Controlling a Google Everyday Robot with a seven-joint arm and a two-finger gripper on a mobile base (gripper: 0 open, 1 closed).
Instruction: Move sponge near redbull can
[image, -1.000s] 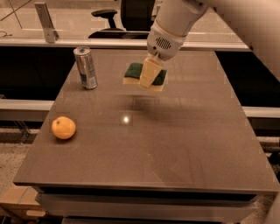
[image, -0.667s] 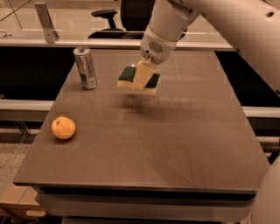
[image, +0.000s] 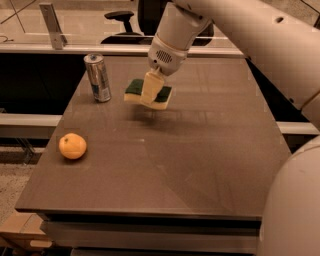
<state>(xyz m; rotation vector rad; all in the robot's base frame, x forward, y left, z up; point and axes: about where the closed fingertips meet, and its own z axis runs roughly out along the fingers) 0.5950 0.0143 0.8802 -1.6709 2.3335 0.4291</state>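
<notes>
The sponge (image: 134, 90), dark green on top with pale yellow foam below, is held a little above the table at the back middle. My gripper (image: 151, 88) is shut on the sponge, one pale finger (image: 151, 86) across its front. The redbull can (image: 98, 78), slim and silver with blue patches, stands upright at the back left of the table, a short gap to the left of the sponge.
A round orange fruit (image: 73, 146) lies near the table's (image: 200, 165) left edge. My white arm (image: 260, 45) reaches in from the upper right. An office chair (image: 122, 20) stands behind the table, and a metal post (image: 52, 22) at the far left.
My gripper has carried the sponge to the left and slightly down, closer to the redbull can. The can and the orange fruit have not moved.
</notes>
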